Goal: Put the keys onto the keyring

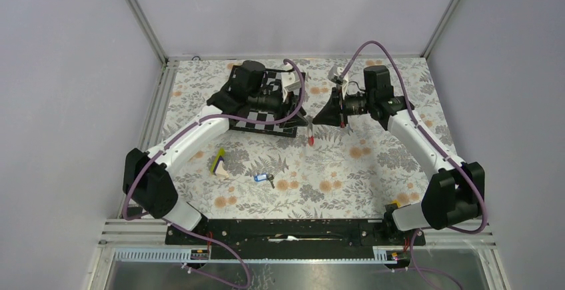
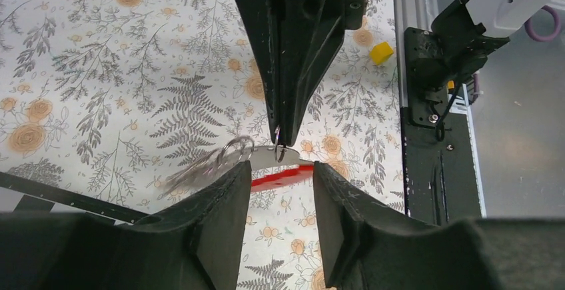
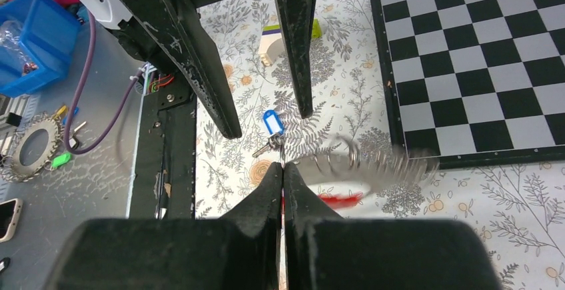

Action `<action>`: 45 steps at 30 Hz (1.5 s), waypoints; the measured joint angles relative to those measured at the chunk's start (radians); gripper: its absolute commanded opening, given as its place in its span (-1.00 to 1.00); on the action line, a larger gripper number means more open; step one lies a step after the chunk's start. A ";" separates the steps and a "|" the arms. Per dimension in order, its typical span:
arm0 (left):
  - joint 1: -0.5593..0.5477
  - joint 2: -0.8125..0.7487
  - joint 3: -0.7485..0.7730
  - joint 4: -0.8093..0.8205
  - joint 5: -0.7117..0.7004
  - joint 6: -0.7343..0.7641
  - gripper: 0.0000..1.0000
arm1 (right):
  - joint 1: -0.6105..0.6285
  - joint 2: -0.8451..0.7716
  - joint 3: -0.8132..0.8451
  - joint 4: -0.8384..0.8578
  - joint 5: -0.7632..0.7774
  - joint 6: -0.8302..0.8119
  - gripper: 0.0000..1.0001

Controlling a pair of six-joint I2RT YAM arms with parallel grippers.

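left gripper [image 2: 281, 169] hangs half open, gripping nothing, astride the red keyring [image 2: 283, 178], right gripper [image 3: 283, 169] pinched shut on its top end, so clamp squarely before fetching the keys [image 3: 270, 125].

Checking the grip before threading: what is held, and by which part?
The right gripper pinches the keyring by its grey upper end; the red part dangles.

Two arms [image 1: 193, 135] [image 1: 416, 133], one key [image 1: 264, 179] with a blue tag, one red-and-grey strap loop [image 1: 310, 134], one chessboard [image 3: 480, 57], one wedge [image 1: 218, 163], one yellow block [image 2: 381, 53] on the counter [image 1: 346, 170].
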 measured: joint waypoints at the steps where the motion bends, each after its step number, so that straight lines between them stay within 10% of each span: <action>1: 0.000 0.000 0.000 0.000 0.007 0.003 -0.17 | 0.001 0.000 -0.005 0.005 -0.005 0.002 -0.96; 32: -0.038 0.055 0.005 -0.020 0.046 0.080 -1.00 | 0.002 -0.007 -0.073 0.104 -0.049 0.038 -0.94; 45: -0.045 0.055 -0.001 -0.059 0.049 0.178 -1.00 | 0.003 -0.032 -0.077 0.011 -0.024 -0.043 -0.15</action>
